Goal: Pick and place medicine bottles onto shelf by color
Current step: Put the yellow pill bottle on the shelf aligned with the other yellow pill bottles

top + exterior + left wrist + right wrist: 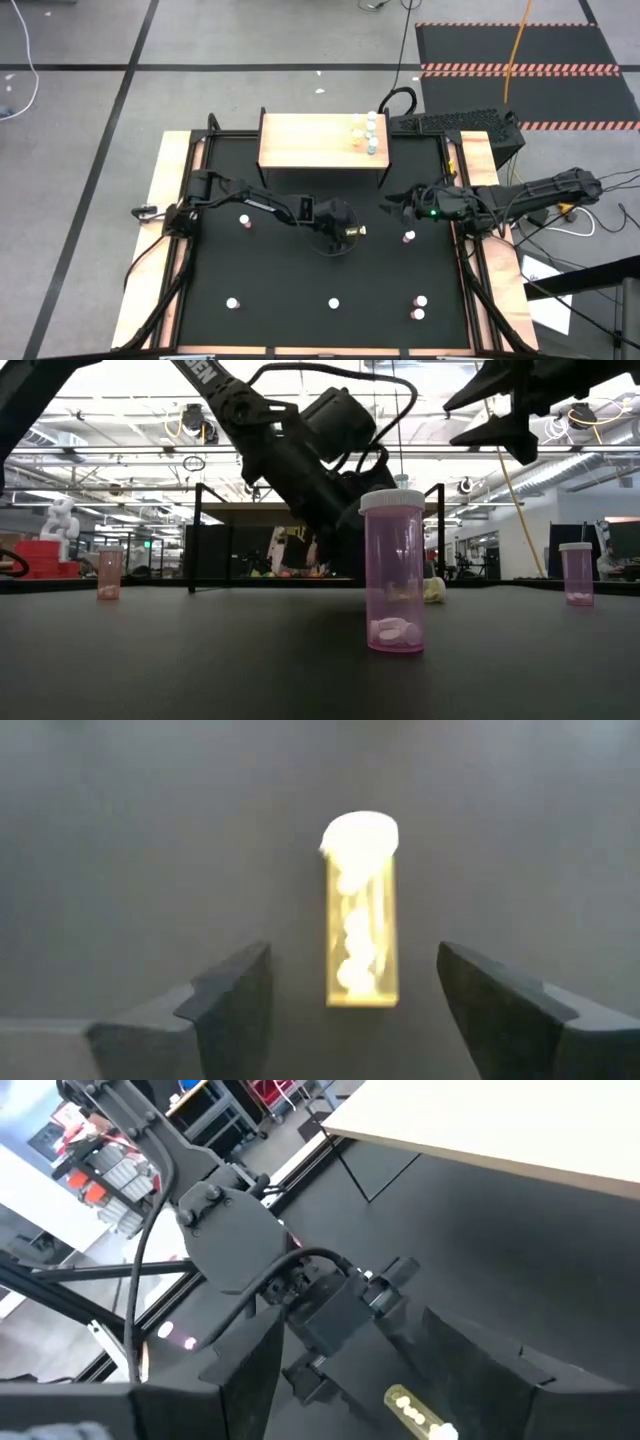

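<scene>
A yellow medicine bottle (360, 910) with a white cap lies on its side on the black mat. My left gripper (350, 1010) is open and low over it, one finger on either side, touching nothing; the high view shows the gripper (350, 232) at mid-table. My right gripper (392, 203) is open and hovers above the mat to the right, near the shelf's right legs. The tan shelf (310, 140) stands at the far edge and carries several bottles (368, 133) on its right end. Pink bottles stand upright on the mat (244, 221), (408, 237), (333, 303).
More pink bottles stand near the mat's near edge (232, 302), (420, 300), (417, 314). One pink bottle (395, 570) fills the low view's foreground. A black frame (452, 170) borders the mat. The shelf's left part is bare wood.
</scene>
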